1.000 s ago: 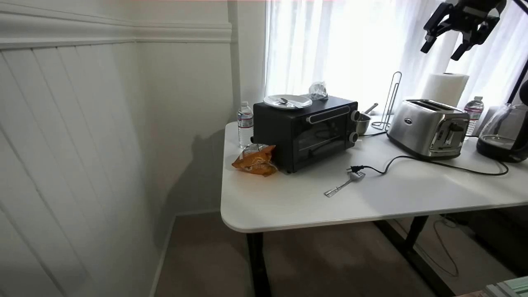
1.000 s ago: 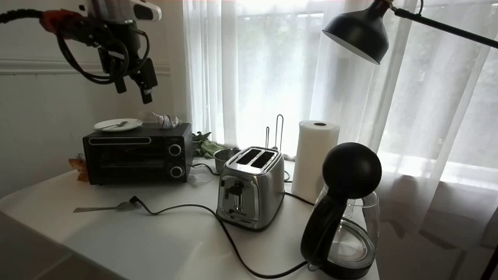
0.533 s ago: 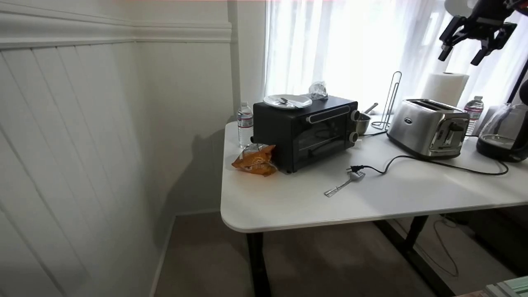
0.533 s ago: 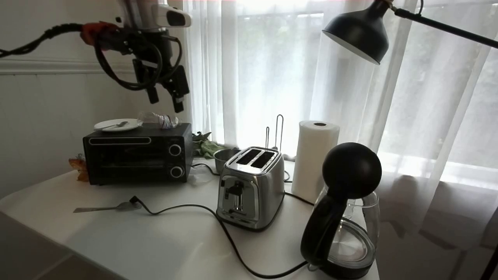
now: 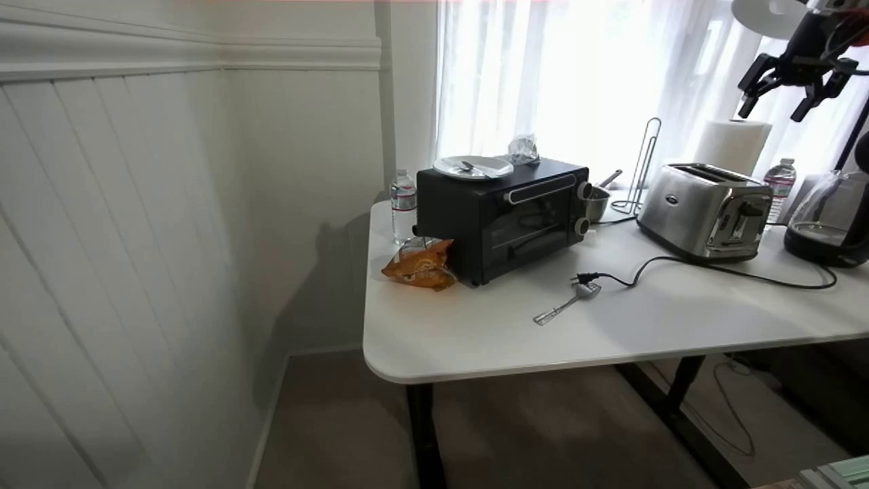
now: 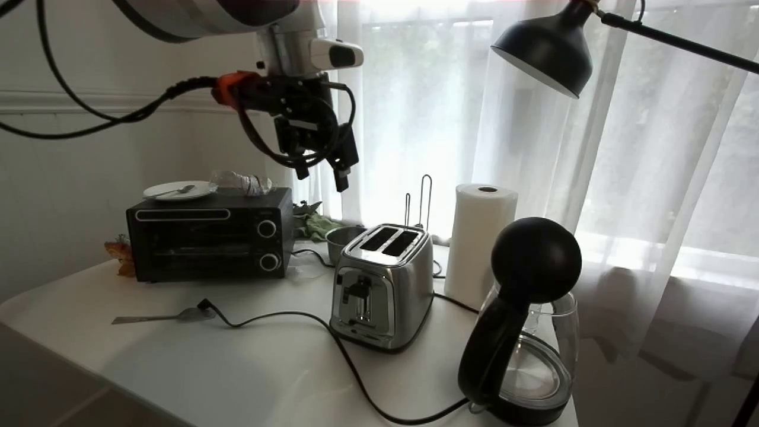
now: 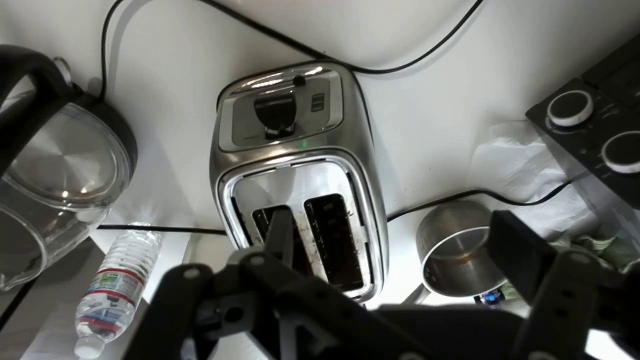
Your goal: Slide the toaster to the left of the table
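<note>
The toaster is a silver pop-up toaster with two slots. It stands upright on the white table, right of the black oven, in both exterior views. Its slots and lever face the camera in the wrist view. My gripper is open and empty, well above the table. In an exterior view my gripper hangs higher than the toaster and left of it. In the wrist view the open fingers spread wide, one overlapping a toaster slot and the other the steel pot's side. Neither touches the toaster.
The black oven carries a plate. A steel pot sits between oven and toaster. A kettle, paper towel roll and water bottle stand beside the toaster. A black cord and utensil lie in front.
My open gripper has moved right and lower in both exterior views, from over the oven towards the toaster. The toaster and the other table objects have not moved.
</note>
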Robot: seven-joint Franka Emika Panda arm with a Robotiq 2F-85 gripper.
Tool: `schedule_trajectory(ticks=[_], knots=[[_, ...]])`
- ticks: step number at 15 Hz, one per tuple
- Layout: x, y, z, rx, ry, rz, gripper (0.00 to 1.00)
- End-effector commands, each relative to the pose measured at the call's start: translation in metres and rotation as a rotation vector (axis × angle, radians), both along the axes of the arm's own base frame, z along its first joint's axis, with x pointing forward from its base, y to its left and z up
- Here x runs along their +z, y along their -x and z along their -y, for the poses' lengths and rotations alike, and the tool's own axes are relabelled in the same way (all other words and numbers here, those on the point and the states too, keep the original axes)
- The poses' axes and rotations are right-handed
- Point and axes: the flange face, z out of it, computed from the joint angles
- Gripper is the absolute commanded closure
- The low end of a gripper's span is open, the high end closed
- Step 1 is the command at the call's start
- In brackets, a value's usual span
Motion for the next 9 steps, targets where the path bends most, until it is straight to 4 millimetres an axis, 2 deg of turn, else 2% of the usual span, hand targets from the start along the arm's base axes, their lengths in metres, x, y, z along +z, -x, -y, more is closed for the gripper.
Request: schedule_trajectory(ticks=[1,5,9], knots=[[-0.008,-0.035,0.024,0.046,0.068,-0.015,0.00],[-0.021,-0.064,0.053,0.078,0.105,-0.054,0.00],[-0.043,-0.088,0.082,0.090,0.115,-0.085,0.00]])
